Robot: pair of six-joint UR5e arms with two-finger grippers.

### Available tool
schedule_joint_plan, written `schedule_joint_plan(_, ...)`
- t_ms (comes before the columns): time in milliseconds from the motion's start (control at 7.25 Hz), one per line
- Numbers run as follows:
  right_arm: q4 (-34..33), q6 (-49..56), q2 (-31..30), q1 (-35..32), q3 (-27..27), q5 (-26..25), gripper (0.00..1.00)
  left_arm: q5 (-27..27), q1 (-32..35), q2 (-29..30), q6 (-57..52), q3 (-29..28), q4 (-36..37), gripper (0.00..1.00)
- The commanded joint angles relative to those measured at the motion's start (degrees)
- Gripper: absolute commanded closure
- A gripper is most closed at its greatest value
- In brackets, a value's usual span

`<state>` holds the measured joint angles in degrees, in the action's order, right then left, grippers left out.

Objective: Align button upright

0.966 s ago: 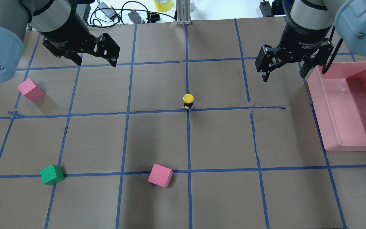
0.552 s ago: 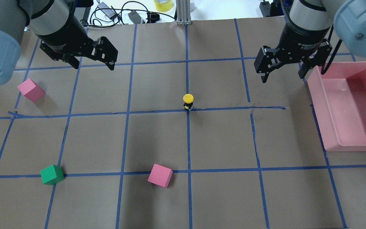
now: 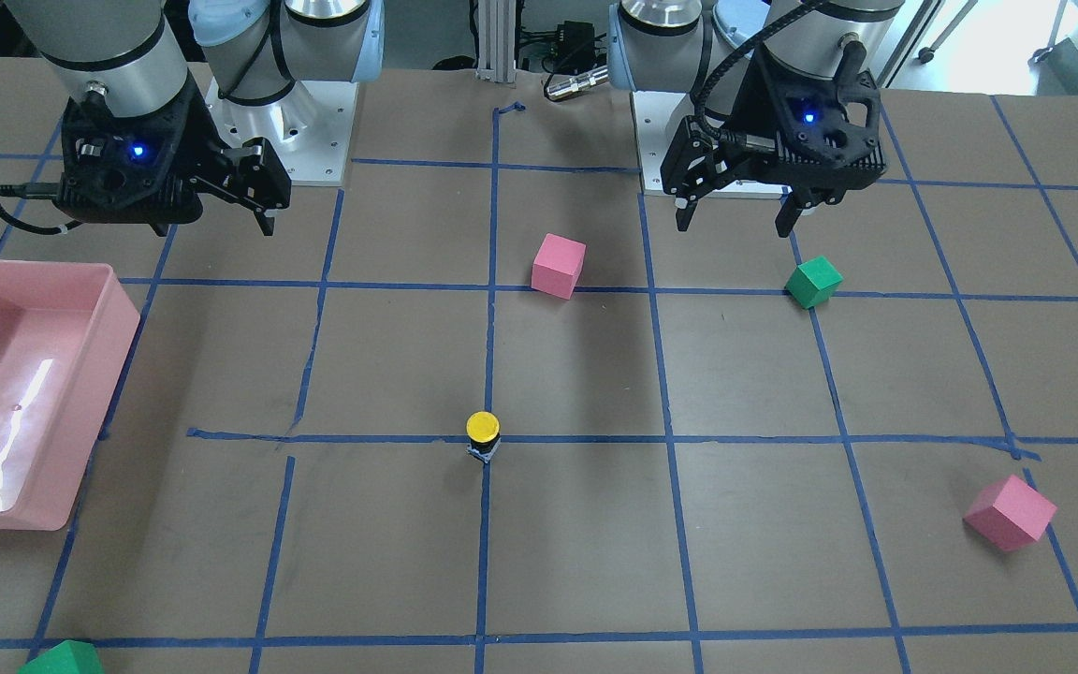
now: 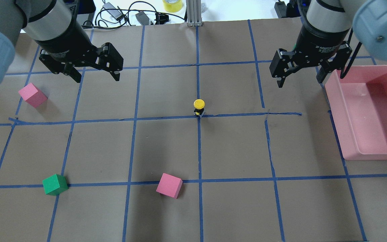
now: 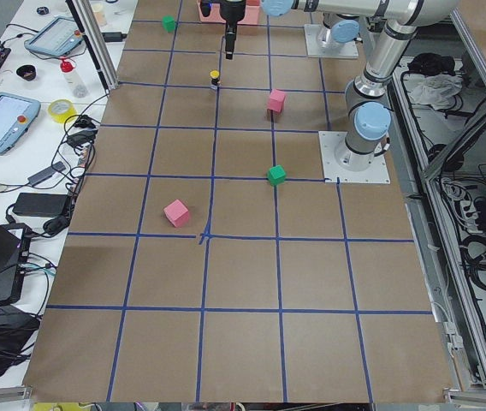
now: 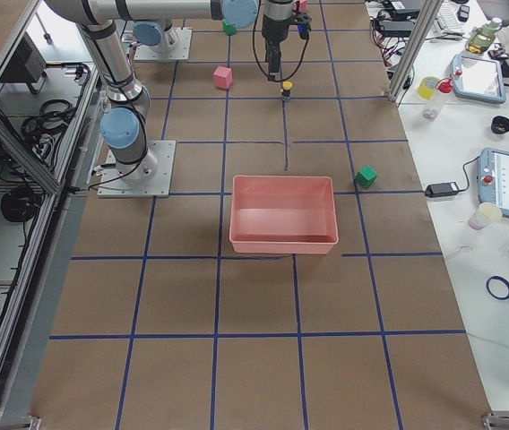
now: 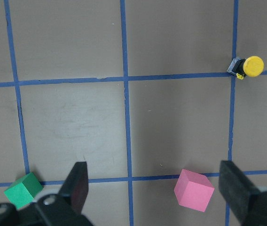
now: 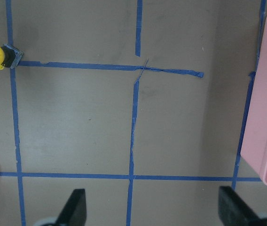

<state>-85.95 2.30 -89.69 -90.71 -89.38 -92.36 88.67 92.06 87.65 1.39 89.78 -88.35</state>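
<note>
The table (image 4: 233, 208) is covered in brown paper marked with a blue tape grid. A pink bin (image 4: 336, 114) sits at its right edge. The left gripper (image 4: 96, 75) hangs above the far left part of the grid with its jaws spread wide and nothing between them. The right gripper (image 4: 299, 80) hangs above the far right part, just beside the bin's far corner, likewise spread and empty. Four cubes lie well apart from the work point: a pink cube (image 4: 169, 185) and a green cube (image 4: 55, 184) on the near side, a second pink cube (image 4: 32, 95) at the left, and a second green cube at the far side. The button (image 4: 199, 107) stands at the central tape crossing, base on the paper, yellow cap uppermost, touching nothing else. Judged from this, the uprighting step appears complete, and both arms are at standby height. Any next move calls only for keeping the fingers clear of the button, since its narrow base would probably tip under a light knock.
</note>
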Motion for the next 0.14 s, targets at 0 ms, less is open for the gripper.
schedule_joint_plan(0, -0.01, 0.07, 0.04, 0.00, 0.00, -0.19, 0.00, 0.01, -0.04, -0.02, -0.16, 0.04, -0.06, 0.00)
